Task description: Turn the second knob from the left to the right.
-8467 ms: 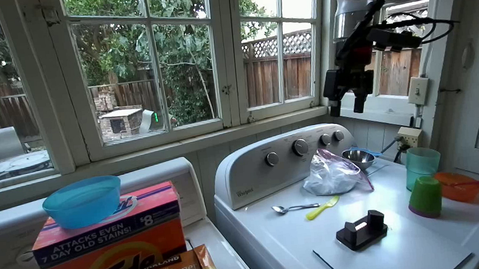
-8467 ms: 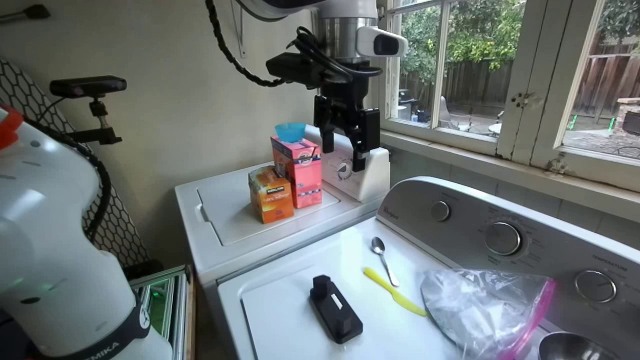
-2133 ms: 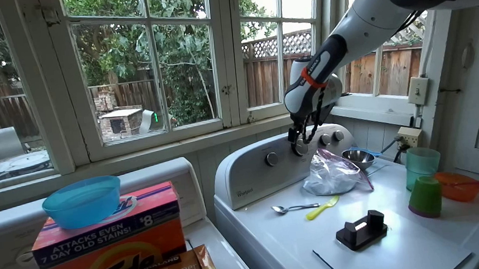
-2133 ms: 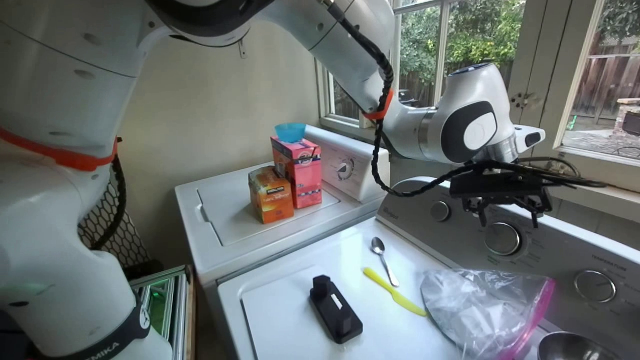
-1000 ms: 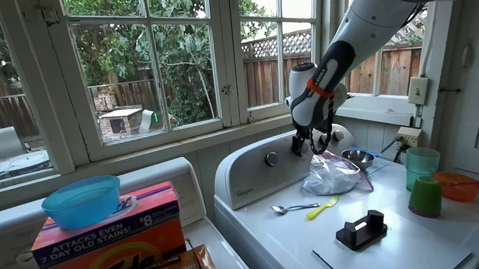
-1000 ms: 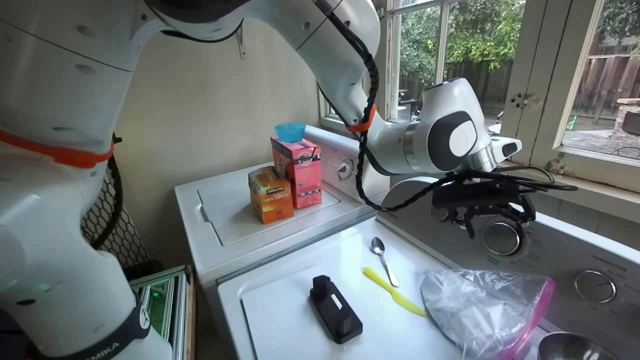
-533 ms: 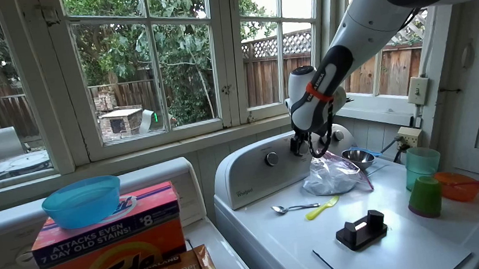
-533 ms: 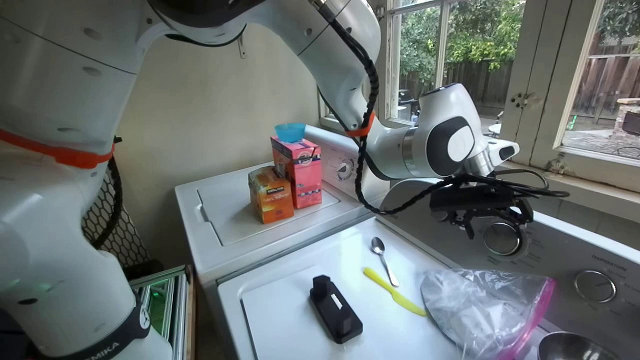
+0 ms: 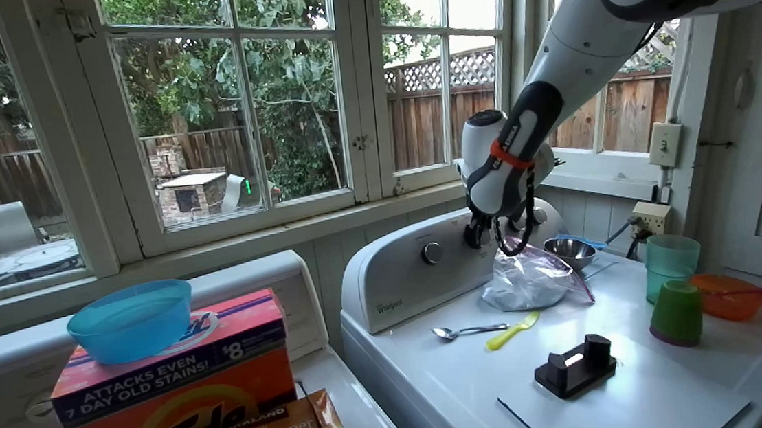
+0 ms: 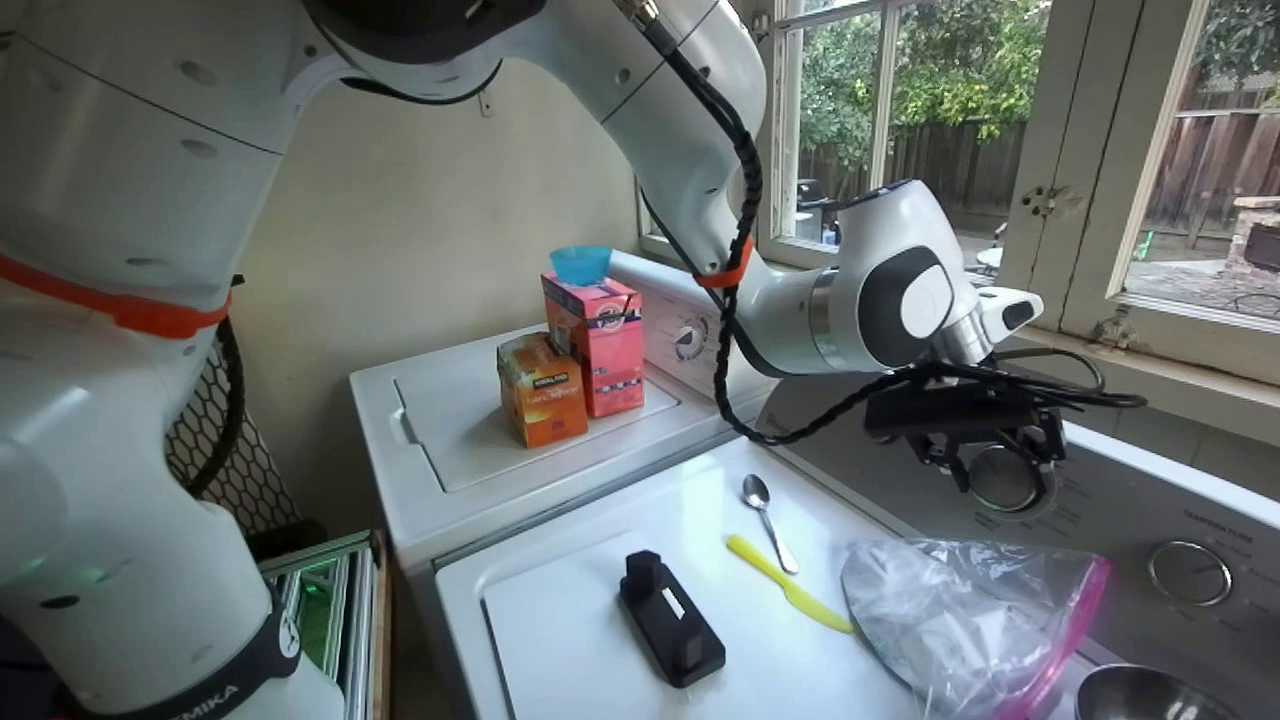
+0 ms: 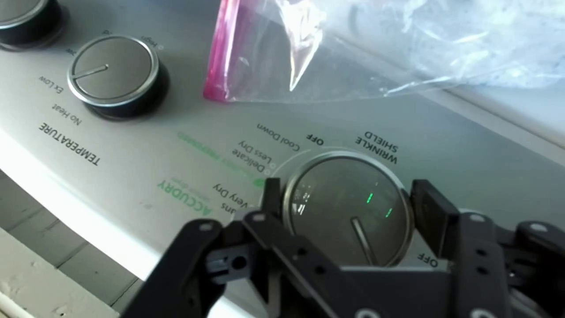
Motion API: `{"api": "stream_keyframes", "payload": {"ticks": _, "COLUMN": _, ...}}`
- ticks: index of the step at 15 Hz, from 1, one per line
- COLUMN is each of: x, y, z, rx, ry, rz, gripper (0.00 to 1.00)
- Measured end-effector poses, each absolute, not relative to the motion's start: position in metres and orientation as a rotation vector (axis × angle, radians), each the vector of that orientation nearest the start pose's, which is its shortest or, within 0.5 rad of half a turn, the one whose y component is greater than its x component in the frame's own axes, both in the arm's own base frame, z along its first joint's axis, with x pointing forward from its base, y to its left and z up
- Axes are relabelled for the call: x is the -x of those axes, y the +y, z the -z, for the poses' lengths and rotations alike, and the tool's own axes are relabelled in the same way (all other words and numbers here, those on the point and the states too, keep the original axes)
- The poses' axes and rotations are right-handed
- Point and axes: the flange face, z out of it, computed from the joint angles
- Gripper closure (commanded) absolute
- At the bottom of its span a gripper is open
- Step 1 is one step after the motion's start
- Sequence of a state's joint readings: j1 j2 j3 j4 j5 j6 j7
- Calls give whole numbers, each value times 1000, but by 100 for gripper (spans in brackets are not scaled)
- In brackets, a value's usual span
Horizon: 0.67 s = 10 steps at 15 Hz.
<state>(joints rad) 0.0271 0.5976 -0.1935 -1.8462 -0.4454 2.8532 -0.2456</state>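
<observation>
The second knob from the left (image 11: 344, 198) is a wide round knob with a grey face, silver rim and raised pointer line, on the dryer's grey control panel (image 9: 393, 278). In the wrist view my gripper (image 11: 347, 187) has a finger at either side of this knob, the pads (image 11: 435, 216) against or very close to its rim. The pointer slants toward the picture's bottom, its end cut off by the gripper. In an exterior view the gripper (image 10: 1005, 480) straddles the knob from above; in an exterior view the gripper (image 9: 474, 237) hides most of it.
A clear plastic bag (image 10: 980, 620) with a pink seal lies just below the panel. The leftmost knob (image 9: 432, 253) and the temperature knob (image 11: 112, 73) flank the gripped one. A metal bowl (image 9: 570, 251), spoon (image 9: 460, 333), yellow knife (image 9: 512, 332) and black holder (image 9: 574, 368) rest on top.
The jaws have drawn together onto the knob's sides within the last half second. Over the last second the wrist has come slightly lower.
</observation>
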Motion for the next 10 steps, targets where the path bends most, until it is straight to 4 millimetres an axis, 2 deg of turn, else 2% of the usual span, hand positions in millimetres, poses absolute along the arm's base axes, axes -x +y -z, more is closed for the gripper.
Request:
{"api": "stream_keyframes", "payload": {"ticks": 5, "x": -672, "y": -78, "z": -244, "rx": 3345, "ry": -897, "rz": 578, "gripper": 51}}
{"api": "stream_keyframes", "payload": {"ticks": 10, "x": -674, "y": -88, "z": -249, "rx": 3288, "ry": -743, "rz": 569, "gripper": 51}}
